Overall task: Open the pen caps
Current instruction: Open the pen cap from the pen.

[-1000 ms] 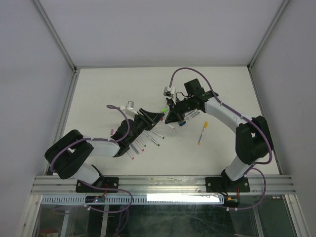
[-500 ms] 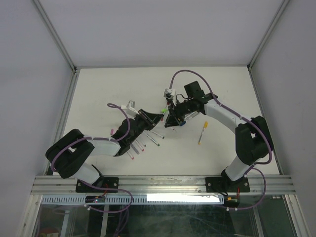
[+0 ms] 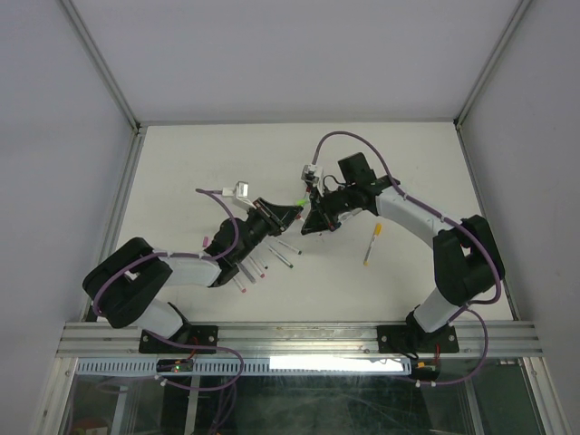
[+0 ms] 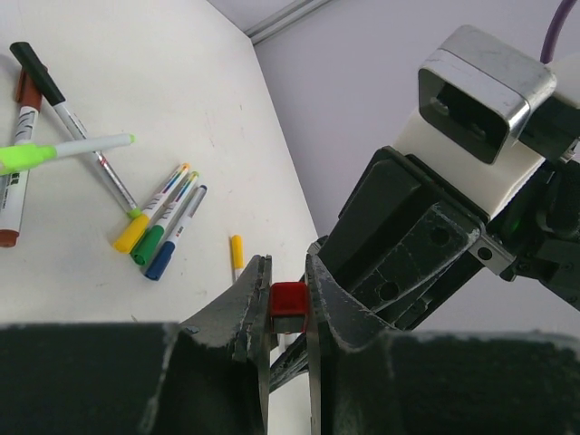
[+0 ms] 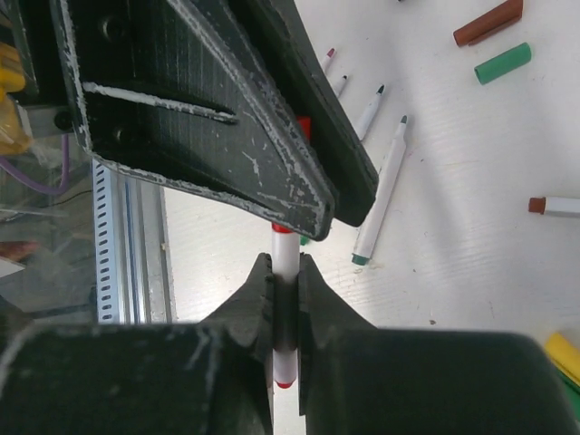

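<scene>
My left gripper point(image 4: 288, 288) is shut on a short red pen cap point(image 4: 289, 297), held off the table. My right gripper point(image 5: 285, 281) is shut on a white pen barrel with red ends point(image 5: 285, 256). The pen's far end runs behind the left gripper's fingers point(image 5: 227, 118). In the top view the two grippers meet tip to tip at mid-table, left point(image 3: 292, 216) and right point(image 3: 313, 220). Capped yellow, green and blue pens point(image 4: 149, 231) and a second yellow pen point(image 4: 236, 250) lie on the table.
Several uncapped pens point(image 3: 265, 263) lie near the left arm, also seen from the right wrist point(image 5: 381, 195). Brown point(image 5: 488, 22) and green point(image 5: 503, 63) caps lie loose. A yellow pen point(image 3: 372, 243) lies to the right. A light green pen point(image 4: 54, 152) crosses a black-capped one point(image 4: 54, 100).
The right gripper has edged left toward the left gripper, and the left wrist has turned slightly. The left gripper has closed on the cap; the right grip is unchanged.
</scene>
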Controlling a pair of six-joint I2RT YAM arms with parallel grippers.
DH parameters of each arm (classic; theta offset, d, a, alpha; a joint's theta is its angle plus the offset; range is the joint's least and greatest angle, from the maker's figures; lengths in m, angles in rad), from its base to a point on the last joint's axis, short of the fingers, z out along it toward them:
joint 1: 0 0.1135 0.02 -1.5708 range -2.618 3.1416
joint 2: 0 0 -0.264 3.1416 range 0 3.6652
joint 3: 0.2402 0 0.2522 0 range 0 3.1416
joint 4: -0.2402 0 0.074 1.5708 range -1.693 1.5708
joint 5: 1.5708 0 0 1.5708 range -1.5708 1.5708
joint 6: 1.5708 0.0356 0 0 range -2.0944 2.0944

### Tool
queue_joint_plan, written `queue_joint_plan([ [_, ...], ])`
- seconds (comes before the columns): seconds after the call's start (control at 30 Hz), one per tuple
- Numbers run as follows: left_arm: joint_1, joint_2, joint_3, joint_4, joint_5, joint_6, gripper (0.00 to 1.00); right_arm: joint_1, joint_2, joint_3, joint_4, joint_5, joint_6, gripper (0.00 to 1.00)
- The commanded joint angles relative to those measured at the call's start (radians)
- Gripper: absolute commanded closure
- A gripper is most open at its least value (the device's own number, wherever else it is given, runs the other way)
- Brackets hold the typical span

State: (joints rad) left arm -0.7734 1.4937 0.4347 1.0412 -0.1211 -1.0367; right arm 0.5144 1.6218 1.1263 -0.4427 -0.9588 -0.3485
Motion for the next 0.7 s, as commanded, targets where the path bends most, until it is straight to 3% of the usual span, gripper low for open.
queue_joint_plan([
  [0.0, 0.039, -0.073, 0.046, 0.064, -0.025, 0.088, 1.00, 0.008, -0.039, 0.003, 0.038, -0.039, 0.012, 1.00],
  [0.13, 0.233, -0.166, 0.120, -0.046, 0.013, 0.072, 1.00, 0.007, -0.024, -0.001, 0.029, -0.042, 0.018, 1.00],
  [0.27, 0.372, -0.263, 0.177, -0.138, -0.045, 0.098, 1.00, 0.007, -0.002, -0.004, 0.030, -0.047, 0.029, 1.00],
  [0.53, 0.443, -0.401, 0.164, -0.197, -0.076, 0.122, 1.00, 0.008, 0.004, -0.011, 0.037, 0.015, 0.037, 1.00],
  [0.67, 0.457, -0.459, 0.092, -0.197, -0.001, 0.117, 1.00, 0.013, 0.001, -0.027, 0.067, 0.113, 0.067, 1.00],
])
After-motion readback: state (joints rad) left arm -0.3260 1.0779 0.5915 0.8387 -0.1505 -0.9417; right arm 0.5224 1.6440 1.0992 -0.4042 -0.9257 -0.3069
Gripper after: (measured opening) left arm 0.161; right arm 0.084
